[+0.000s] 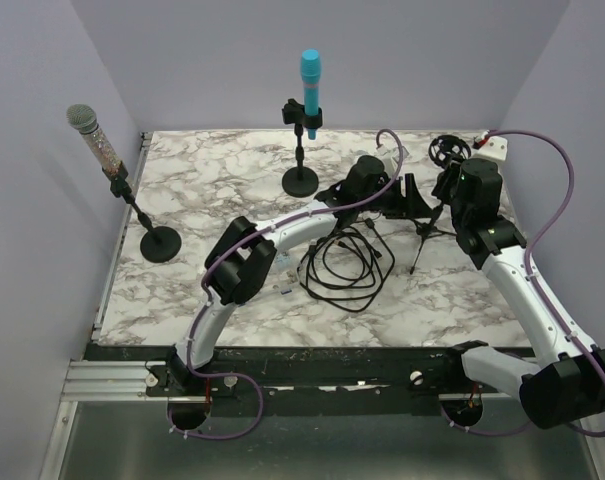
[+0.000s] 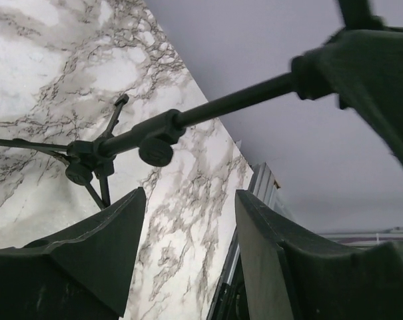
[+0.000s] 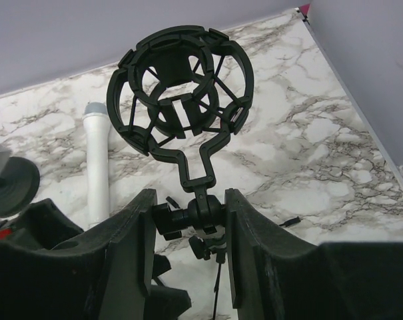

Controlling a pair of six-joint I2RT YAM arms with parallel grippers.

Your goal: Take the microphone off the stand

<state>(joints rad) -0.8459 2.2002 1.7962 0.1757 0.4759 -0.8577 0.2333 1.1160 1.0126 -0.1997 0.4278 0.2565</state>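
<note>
Microphone (image 3: 98, 167): white tube with a grey end, lying flat on the marble counter (image 1: 212, 170), just left of the shock mount (image 3: 178, 100) in the right wrist view and apart from it.
Look of it: plain, smooth and long. Its near end is hidden behind the dark bulk in the foreground, so the full length can't be told.
Shock mount: a black cage ring on top of the tripod stand (image 2: 208, 110), and wall and marble show straight through its middle.
Right end effector (image 3: 190, 200): clamped tight on the stand's swivel joint, right under the cage.
Left end effector (image 2: 190, 193): fingers partway apart, gripping nothing, and the stand's pole crosses just past the tips.
Only the top view gives: a blue microphone (image 1: 310, 80) at the back and a silver microphone (image 1: 87, 125) at the left, each up in its own round-based stand, plus a black cable coil (image 1: 342, 265) mid-counter.
The left wrist gives: the tripod's legs and clamp knob, seen from low down.
</note>
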